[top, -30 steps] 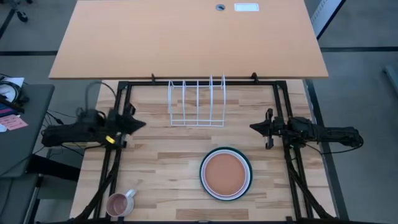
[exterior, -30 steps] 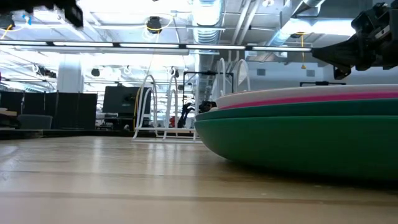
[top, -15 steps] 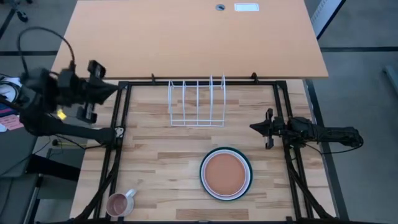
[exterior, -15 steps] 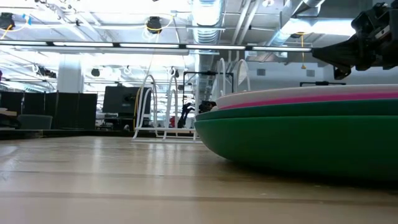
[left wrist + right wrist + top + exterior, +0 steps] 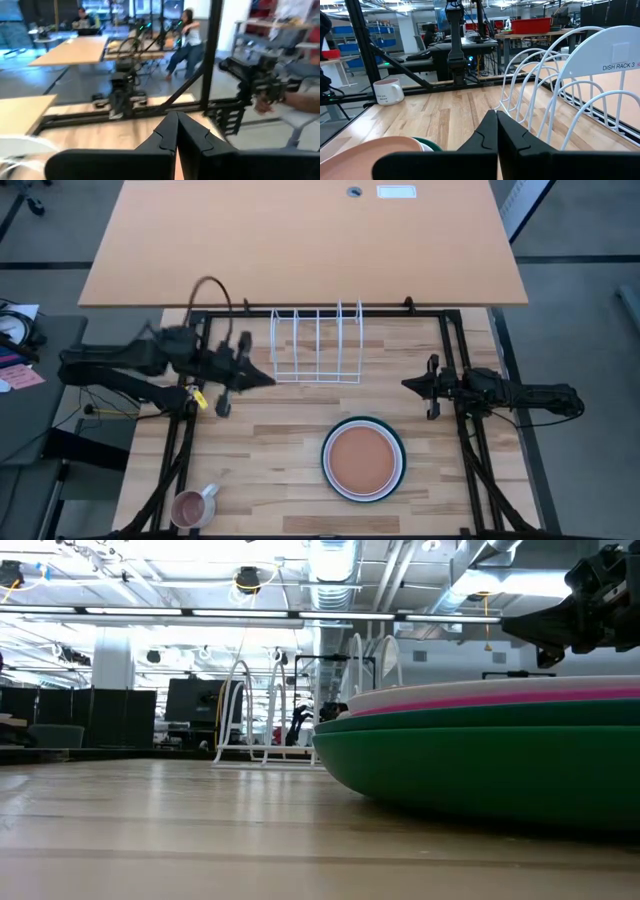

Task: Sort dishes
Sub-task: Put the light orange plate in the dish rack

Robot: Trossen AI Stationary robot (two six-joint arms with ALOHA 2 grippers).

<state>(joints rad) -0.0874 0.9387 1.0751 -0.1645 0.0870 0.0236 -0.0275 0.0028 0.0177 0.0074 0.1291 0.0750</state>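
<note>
a stack of round flat plates (image 5: 364, 459), orange-brown on top with white, magenta pink and dark green beneath, sits flat on the pale wooden slatted table (image 5: 260, 430), toward its near right part and well apart from the white wire dish rack (image 5: 317, 345) standing empty at the far edge. a small white mug with a handle (image 5: 192, 507) stands alone at the near left corner. the left gripper (image 5: 262, 377) hovers just beside the rack's left end, its 2 dark fingers pressed together and holding nothing. the right gripper (image 5: 408, 385) waits at the table's right side, beyond the stack, likewise closed and empty. no plate has yet reached the rack. the plates look rigid, smooth and probably slippery, light singly but breakable if dropped; nested so closely, only their thin rims (image 5: 480, 700) offer purchase. the likely hold is a pinch across the top plate's raised rim at the side nearest an arm, tipping it up off the stack before standing it between the rack's wires.
</note>
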